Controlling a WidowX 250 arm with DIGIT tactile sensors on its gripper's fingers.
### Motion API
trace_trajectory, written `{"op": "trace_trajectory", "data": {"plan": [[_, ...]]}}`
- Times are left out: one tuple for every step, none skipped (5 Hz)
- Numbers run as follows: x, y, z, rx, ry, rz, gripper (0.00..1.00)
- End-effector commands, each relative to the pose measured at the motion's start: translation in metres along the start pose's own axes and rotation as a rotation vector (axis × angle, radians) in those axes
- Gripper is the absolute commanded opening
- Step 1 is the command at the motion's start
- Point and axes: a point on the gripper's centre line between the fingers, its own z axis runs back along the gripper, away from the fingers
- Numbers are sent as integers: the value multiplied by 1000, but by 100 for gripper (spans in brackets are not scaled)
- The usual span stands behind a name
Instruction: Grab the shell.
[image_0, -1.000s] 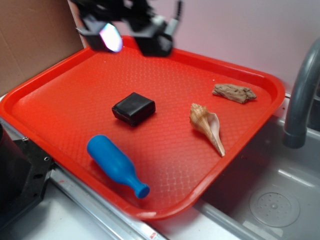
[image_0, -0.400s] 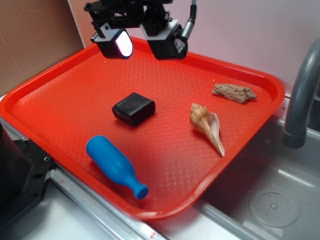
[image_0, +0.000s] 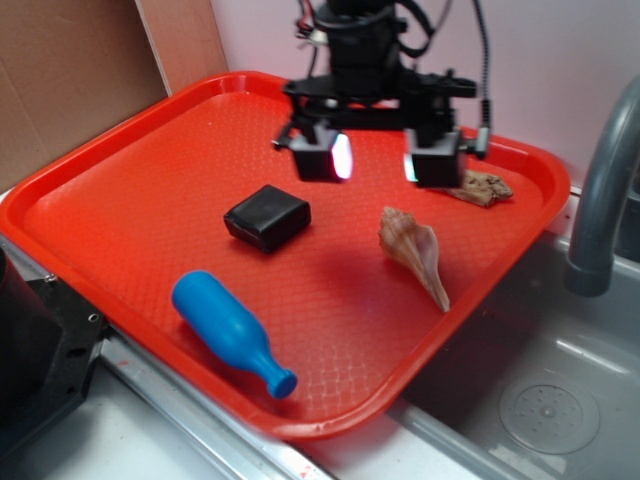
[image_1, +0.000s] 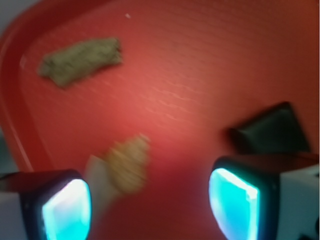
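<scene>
Since a second ago the black gripper (image_0: 378, 160) has travelled from the tray's far-left corner to above the tan-and-cream spiral shell (image_0: 410, 248) on the red plastic tray (image_0: 120, 210), wide open and empty, so the approach step is in hand and next it must descend around the ribbed top.

The exterior view was bright and evenly lit, with soft light and no hard glare. The tool (image_0: 378, 158) threw a faint dark shadow on the red tray (image_0: 120, 200) below it, and the black block (image_0: 266, 216) and the blue bottle (image_0: 228, 330) had only short, soft shadows. The wrist view was strongly blurred: the shell (image_1: 125, 162) was smeared and the driftwood (image_1: 80, 61) was out of focus. The two pads (image_1: 67, 210) glowed bright cyan and were partly overexposed.
</scene>
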Motion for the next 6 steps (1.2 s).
{"op": "trace_trajectory", "data": {"plan": [[-1,-11,-13,-50,53,9,100],[-4,-9,-29,-40,90,-7,100],[-5,-6,-40,-19,122,1,95],[-8,1,-54,12,165,30,0],[-8,1,-46,12,141,-26,0],[2,11,-7,11,-9,-196,0]]}}
